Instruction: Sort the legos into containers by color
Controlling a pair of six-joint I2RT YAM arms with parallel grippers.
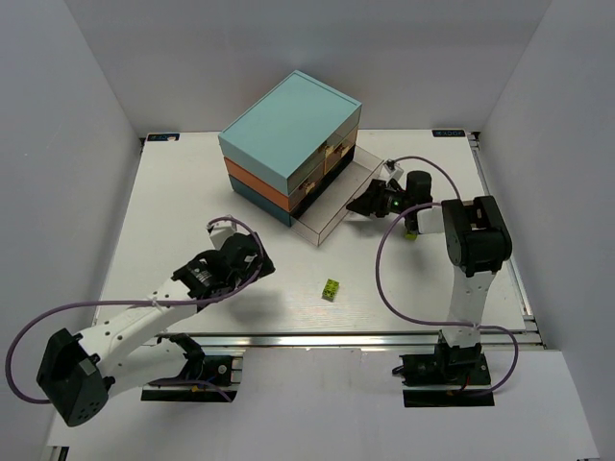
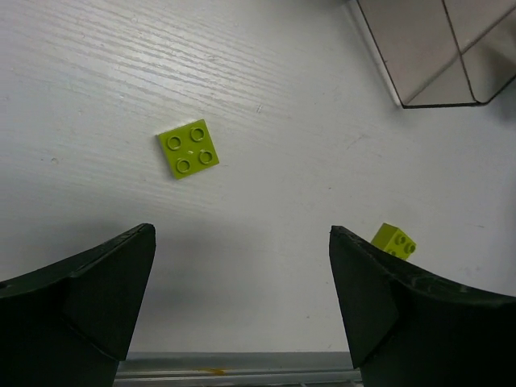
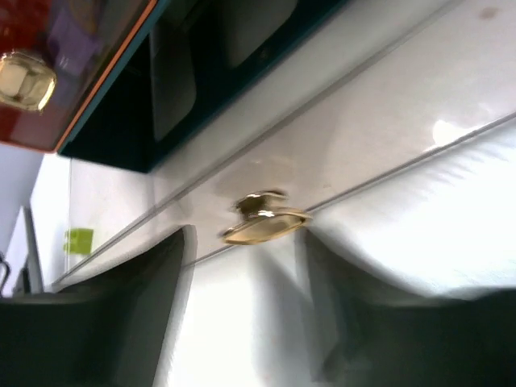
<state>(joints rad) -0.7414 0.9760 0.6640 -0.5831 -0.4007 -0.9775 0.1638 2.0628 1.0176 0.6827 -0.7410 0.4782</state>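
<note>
The chest [image 1: 288,134] has a light teal top, an orange middle layer and a dark teal bottom layer. Its clear bottom drawer [image 1: 332,211] is pulled out. My right gripper [image 1: 370,204] is open at the drawer's front; in the right wrist view the drawer's gold knob [image 3: 266,222] sits just ahead of my gripper [image 3: 246,266], between the fingertips. My left gripper [image 1: 255,259] is open and empty above the table. A yellow-green brick [image 1: 330,289] lies ahead of it. The left wrist view shows my gripper [image 2: 242,274], a flat yellow-green brick [image 2: 189,147] and a second one [image 2: 394,240].
Another yellow-green brick [image 1: 409,235] lies under the right arm's cable. A corner of the open drawer [image 2: 439,48] shows in the left wrist view. The metal rail [image 1: 336,338] runs along the table's near edge. White walls enclose the table.
</note>
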